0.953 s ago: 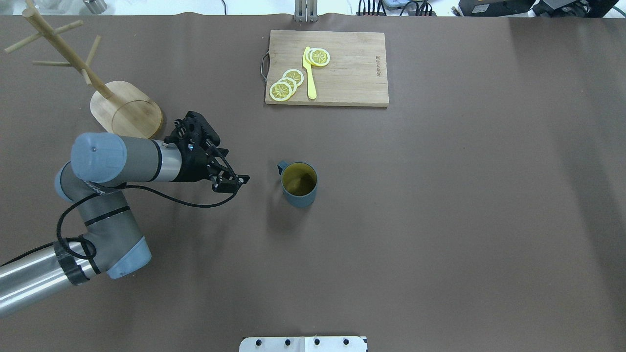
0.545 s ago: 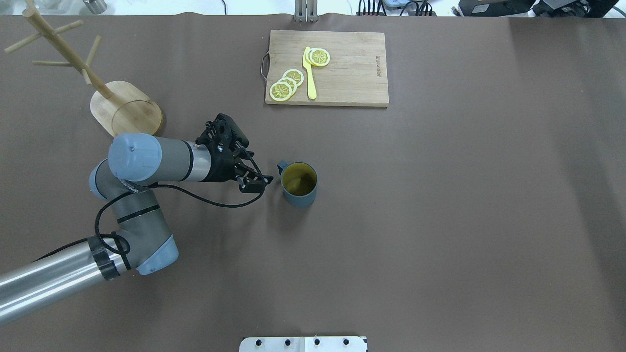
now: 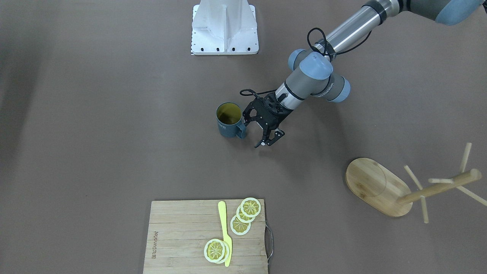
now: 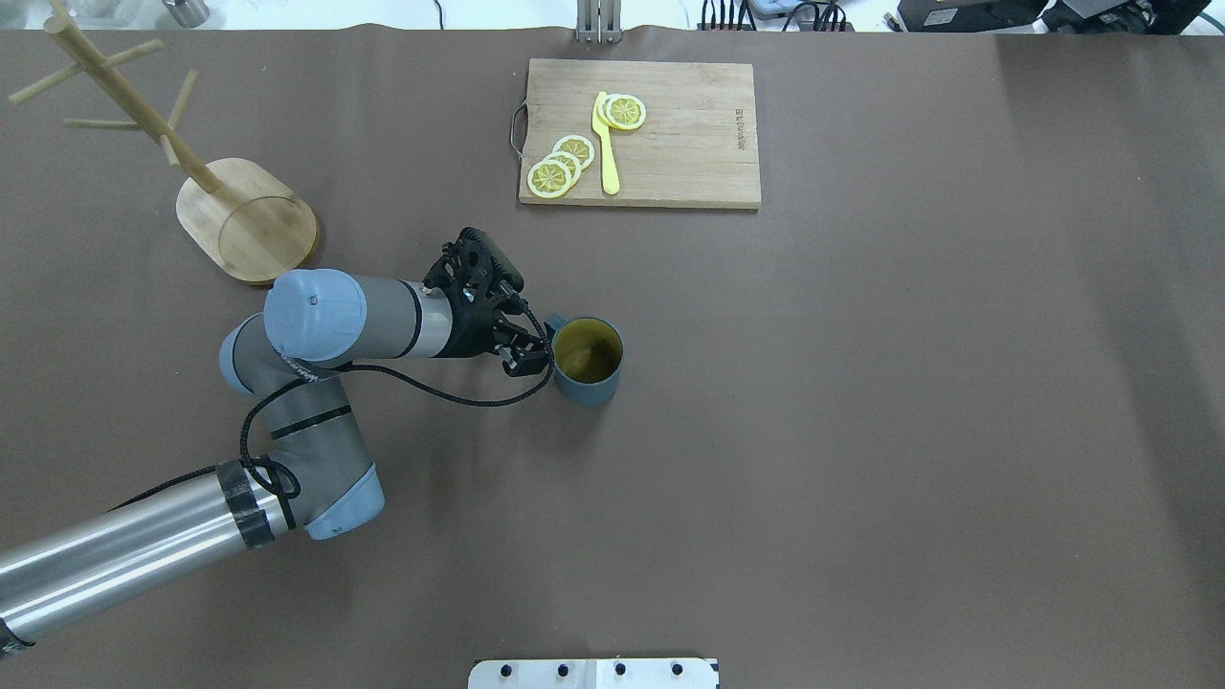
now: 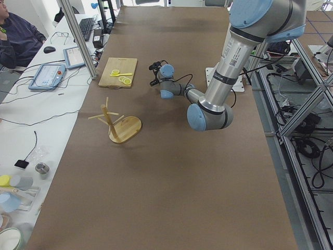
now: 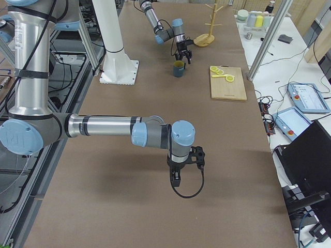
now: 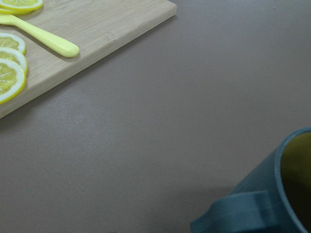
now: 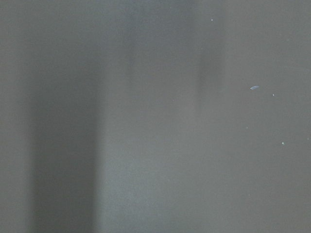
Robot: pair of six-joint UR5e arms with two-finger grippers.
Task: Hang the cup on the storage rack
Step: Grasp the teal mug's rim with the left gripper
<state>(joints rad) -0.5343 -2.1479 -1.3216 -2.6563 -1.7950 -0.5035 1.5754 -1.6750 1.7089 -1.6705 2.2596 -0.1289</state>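
Tabletop (image 4: 861,431): matt brown sheet, smooth, faintly creased; paper or cloth, unclear.
Cup (image 4: 584,390): matt smooth outside, smooth inside.
Storage rack (image 4: 247,222): pale wood, smooth, satin.
Cutting board (image 4: 670,144): planked pale wood, matt; thin metal handle.
Lemon slices (image 4: 550,177), knife (image 4: 607,153): plastic-looking, slight gloss.
Left arm (image 4: 383,316): brushed metal tube, matt grey casing, blue caps.
Left claw (image 3: 267,144): matt black.

You'll see the left arm (image 4: 383,325) at centre-left of the overhead view: grey joint housings, pale blue end caps, a brushed silver tube (image 4: 115,560) ringed with black tape; a black cable (image 4: 450,398) loops along it to the wrist; its left hand (image 4: 524,356) is a black skeletal linkage; low in the right-side view, the right arm (image 6: 103,125) matches, with the right hand (image 6: 176,181) black too; the white base plate (image 3: 224,28) shows dark screw holes.
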